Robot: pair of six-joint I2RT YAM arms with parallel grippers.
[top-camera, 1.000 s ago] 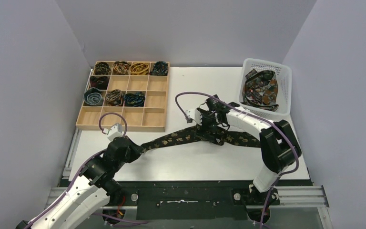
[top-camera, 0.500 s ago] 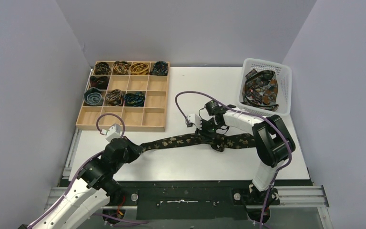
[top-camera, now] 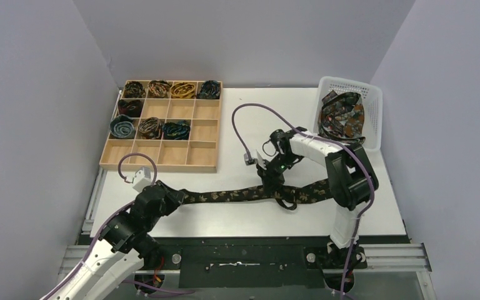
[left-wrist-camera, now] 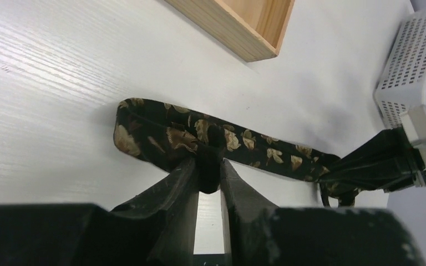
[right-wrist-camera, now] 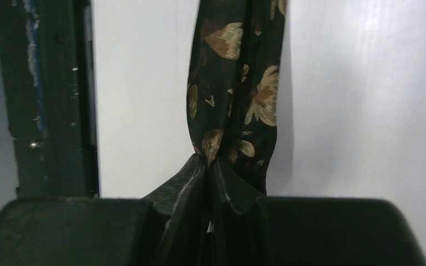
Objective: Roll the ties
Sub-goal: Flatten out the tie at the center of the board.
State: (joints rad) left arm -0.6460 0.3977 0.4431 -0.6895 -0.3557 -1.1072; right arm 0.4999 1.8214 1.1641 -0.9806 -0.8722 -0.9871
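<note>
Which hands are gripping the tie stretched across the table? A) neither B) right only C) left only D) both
D: in each wrist view the tie is pinched between closed fingers, the left hand near one end and the right hand farther along.

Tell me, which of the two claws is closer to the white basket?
The right. The right gripper pinches the tie mid-table, toward the arms and left of the white basket; the left gripper holds the tie's left end at the front left of the table, near the wooden tray.
</note>
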